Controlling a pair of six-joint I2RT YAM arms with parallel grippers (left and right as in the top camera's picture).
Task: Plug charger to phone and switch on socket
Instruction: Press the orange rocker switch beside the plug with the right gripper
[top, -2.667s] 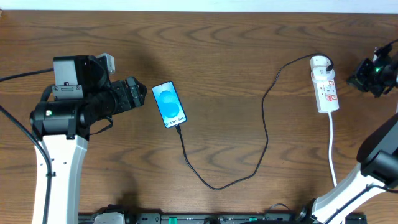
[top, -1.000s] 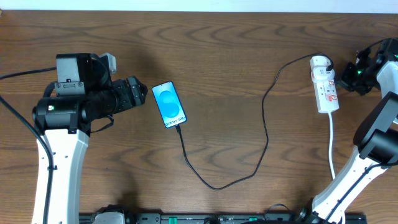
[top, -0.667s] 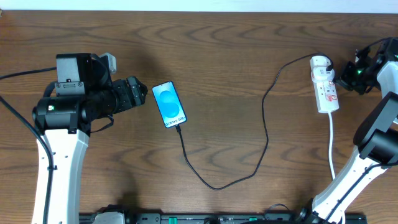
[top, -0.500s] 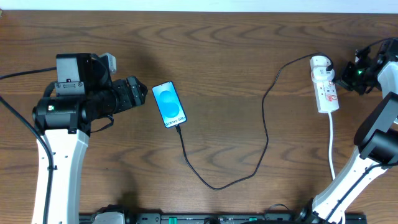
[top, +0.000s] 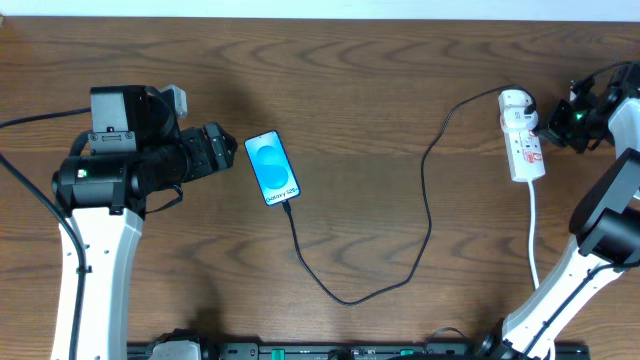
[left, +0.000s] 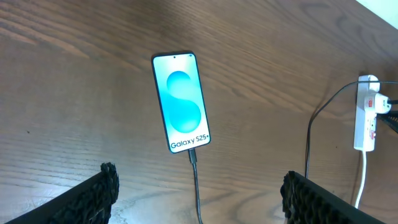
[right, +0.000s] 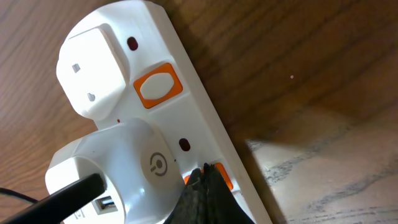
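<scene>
The right gripper (right: 202, 183), pressed together, touches the power strip's (right: 186, 118) orange switch (right: 222, 179), beside a white adapter (right: 124, 168). The left gripper (left: 199, 177) is spread; ahead, the phone (left: 181, 101) reads "Galaxy S25+", with the charger cable (left: 196, 186) plugged in.

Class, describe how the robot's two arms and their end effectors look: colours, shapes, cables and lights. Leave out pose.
Both the left arm and right arm have long white links joined by black rounded joints, each with a small green light. A thin black cable trails from the left arm. The left end effector is black, its fingers ridged; the right end effector is black too.
</scene>
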